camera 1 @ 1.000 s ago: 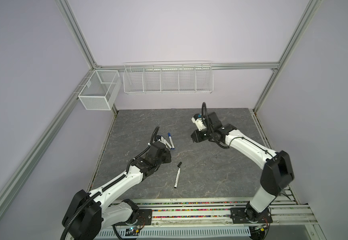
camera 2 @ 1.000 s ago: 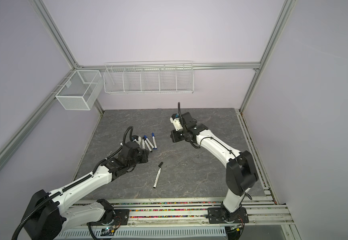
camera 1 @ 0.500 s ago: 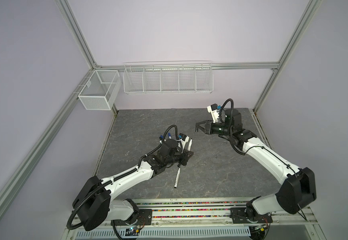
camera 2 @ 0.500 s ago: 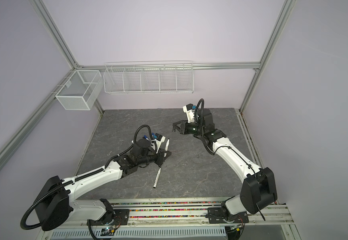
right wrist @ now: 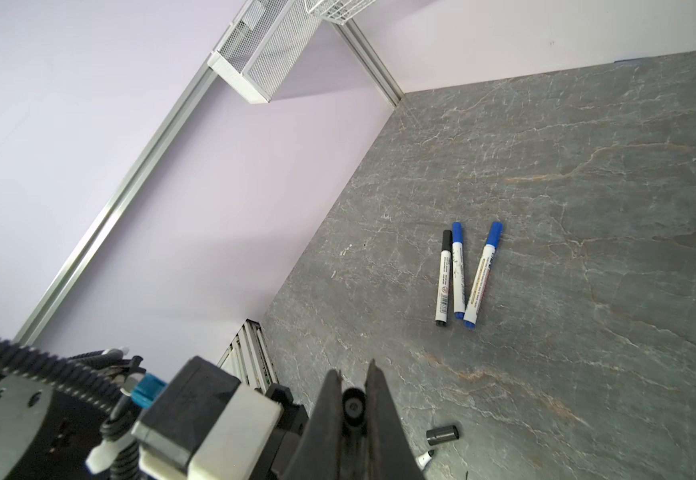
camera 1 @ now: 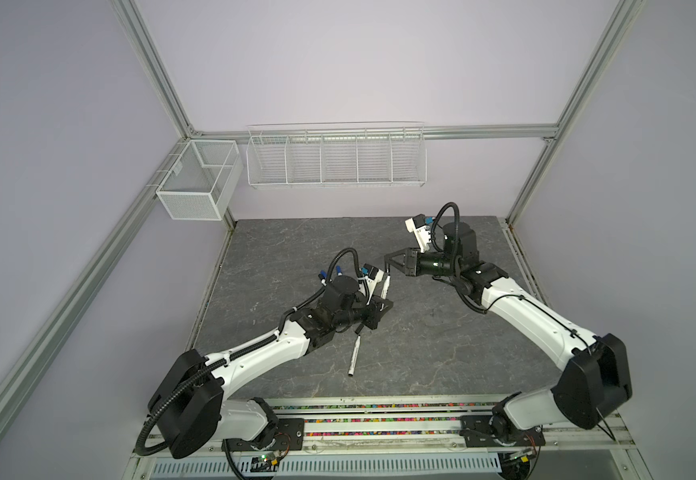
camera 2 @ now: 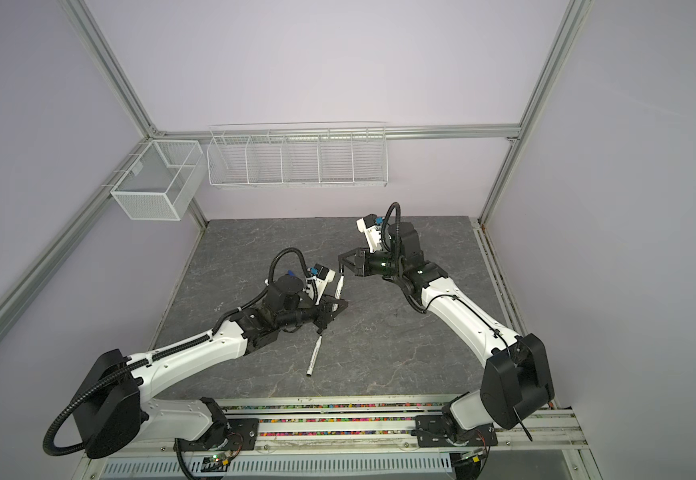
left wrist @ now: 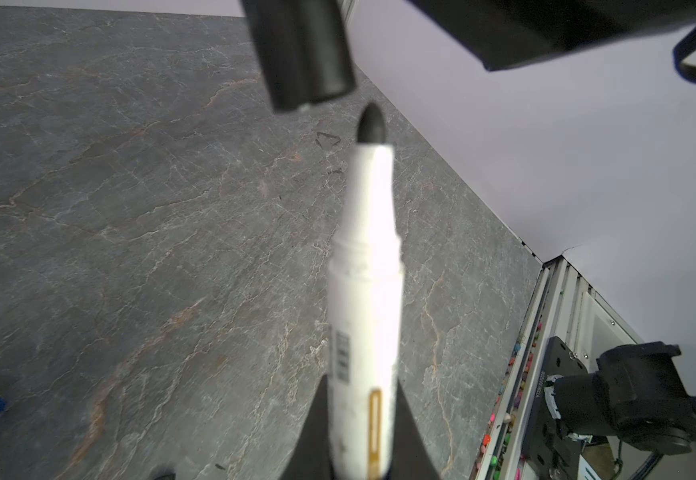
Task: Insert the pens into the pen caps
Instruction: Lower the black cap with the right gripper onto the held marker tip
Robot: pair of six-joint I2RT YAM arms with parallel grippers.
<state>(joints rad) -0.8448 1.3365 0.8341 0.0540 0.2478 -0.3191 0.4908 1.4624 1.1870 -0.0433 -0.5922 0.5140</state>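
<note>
My left gripper point(left wrist: 360, 386) is shut on a white pen point(left wrist: 365, 311) whose bare black tip point(left wrist: 371, 124) points at a black pen cap point(left wrist: 304, 54) just beyond it, slightly off line. That cap point(right wrist: 353, 405) sits clamped in my shut right gripper point(right wrist: 353, 374). In both top views the two grippers point(camera 1: 379, 309) point(camera 1: 387, 262) meet above mid-table, with the held pen point(camera 2: 339, 286) between them. An uncapped pen point(camera 1: 354, 353) lies on the table with a loose black cap point(right wrist: 443, 434) by its tip. Three capped pens, one black point(right wrist: 443, 278) and two blue point(right wrist: 457, 270) point(right wrist: 483, 274), lie together.
Dark stone-patterned tabletop point(camera 1: 421, 353). A white wire basket point(camera 1: 335, 156) hangs on the back wall and a mesh box point(camera 1: 196, 183) on the left wall. The arm mounting rail point(camera 1: 379, 419) runs along the front edge.
The left arm has lifted the pen from the left group and swung it to the middle. The right gripper with the cap drew back right, then came closer to the pen tip.
</note>
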